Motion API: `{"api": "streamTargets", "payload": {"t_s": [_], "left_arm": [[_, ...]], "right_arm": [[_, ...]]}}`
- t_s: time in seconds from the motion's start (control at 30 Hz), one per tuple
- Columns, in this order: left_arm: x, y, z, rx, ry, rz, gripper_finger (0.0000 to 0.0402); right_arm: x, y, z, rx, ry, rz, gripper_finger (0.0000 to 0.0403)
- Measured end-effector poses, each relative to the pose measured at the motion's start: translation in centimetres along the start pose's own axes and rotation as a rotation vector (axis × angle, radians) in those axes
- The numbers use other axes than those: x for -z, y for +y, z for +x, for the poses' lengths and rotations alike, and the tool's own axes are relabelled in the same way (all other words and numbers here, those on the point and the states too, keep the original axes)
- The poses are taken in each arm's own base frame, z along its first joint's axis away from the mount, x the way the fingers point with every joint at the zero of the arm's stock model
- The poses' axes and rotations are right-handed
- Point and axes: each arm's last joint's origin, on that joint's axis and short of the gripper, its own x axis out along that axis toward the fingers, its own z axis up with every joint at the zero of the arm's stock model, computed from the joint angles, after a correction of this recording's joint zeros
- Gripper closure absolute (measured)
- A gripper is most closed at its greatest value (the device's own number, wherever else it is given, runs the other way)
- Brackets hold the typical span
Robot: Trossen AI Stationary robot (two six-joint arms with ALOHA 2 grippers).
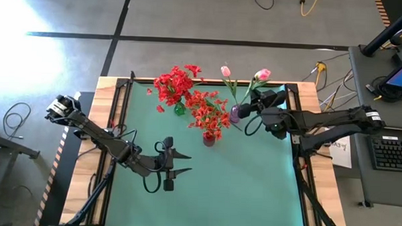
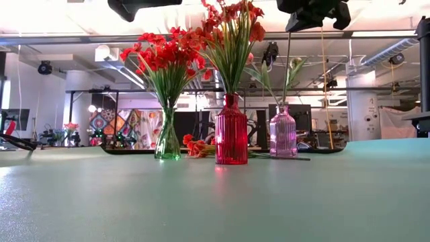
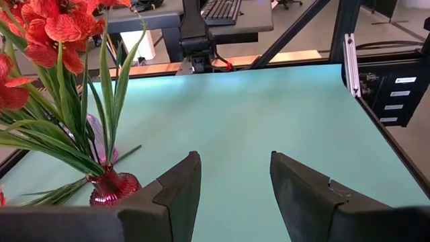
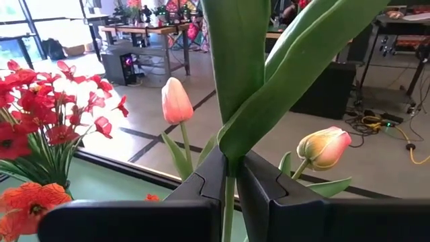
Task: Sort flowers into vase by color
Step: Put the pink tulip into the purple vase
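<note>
Three vases stand at the far middle of the teal table. A green glass vase (image 2: 167,142) holds red flowers (image 1: 176,82). A red ribbed vase (image 2: 231,133) holds orange-red flowers (image 1: 209,112). A pink vase (image 2: 283,132) holds pink tulips (image 1: 225,71). My right gripper (image 4: 230,171) hangs above the pink vase, shut on a green tulip stem. Two tulip buds (image 4: 177,101) show beyond it. My left gripper (image 3: 235,195) stands open over the table's near left part (image 1: 178,163), touching nothing. My right gripper pinches a thin green tulip stem (image 4: 230,191) between its two fingers, just below where the broad leaves (image 4: 269,81) branch off. The fingers come level from the table's right side and lie across the stem. The stem stands upright and runs down toward the pink vase's mouth (image 2: 287,101).
A loose red blossom (image 2: 195,146) lies on the table between the green and red vases. The wooden table frame (image 1: 114,90) borders the mat. Bare mat (image 1: 238,188) stretches toward the near edge. Desks with a keyboard (image 1: 391,152) stand off to the right.
</note>
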Motion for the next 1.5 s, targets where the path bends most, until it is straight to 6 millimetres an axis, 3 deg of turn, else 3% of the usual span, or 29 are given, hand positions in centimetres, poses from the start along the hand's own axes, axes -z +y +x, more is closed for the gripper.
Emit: {"api": "streamTargets", "payload": {"t_s": [1.5], "left_arm": [[0.05, 0.00, 0.00, 0.000, 0.005, -0.015, 0.0237]], "right_arm": [[0.11, 0.07, 0.01, -0.022, 0.012, -0.003, 0.0377]]}}
